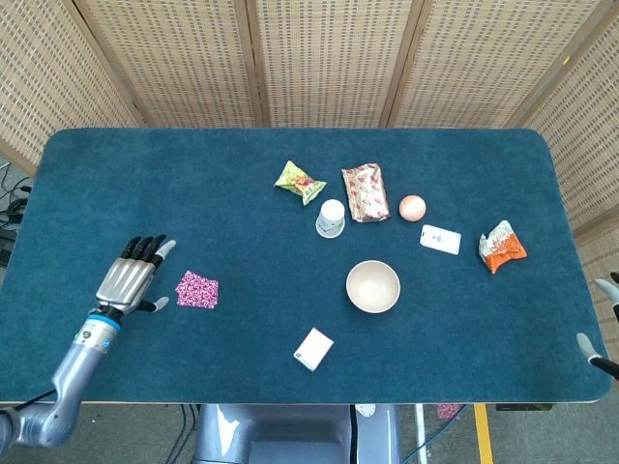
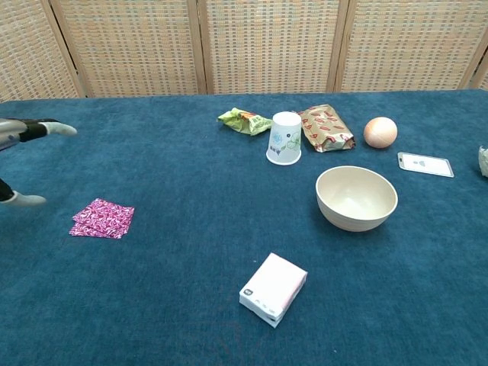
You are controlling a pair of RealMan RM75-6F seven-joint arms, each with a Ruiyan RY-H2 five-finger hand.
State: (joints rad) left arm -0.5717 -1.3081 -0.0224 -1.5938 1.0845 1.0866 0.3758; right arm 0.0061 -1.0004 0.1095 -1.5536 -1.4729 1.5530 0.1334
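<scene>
- left hand point(image 1: 127, 281): fingers spread, flat over the table point(image 1: 145, 184), holding nothing. In chest view only its fingertips point(image 2: 65, 130) and thumb tip show at the left frame edge.
- pink packet point(image 1: 197, 289): flat on the cloth just to the right of the left hand, near the thumb, not touching it. Clear gap between them in both views.
- right hand point(image 1: 602, 329): only bits of fingertips show at the right edge of the head view; can't tell whether it is spread or curled. Not seen in chest view.
- white box point(image 1: 313, 349): well off to the right of the left hand, toward the near table edge.
- beige bowl point(image 1: 373, 286): further right again, upright, roughly mid-table.
- paper cup point(image 1: 331, 217): upside down, beyond the bowl, far from the left hand.
- green snack bag point(image 1: 300, 181) and patterned snack bag point(image 1: 365, 191): either side of the cup, toward the far side.
- Round peach-coloured ball point(image 1: 412, 207) and white card point(image 1: 440, 239): right of the patterned bag.
- orange-white packet point(image 1: 501, 246): closest item to the right hand, still well apart from it.
</scene>
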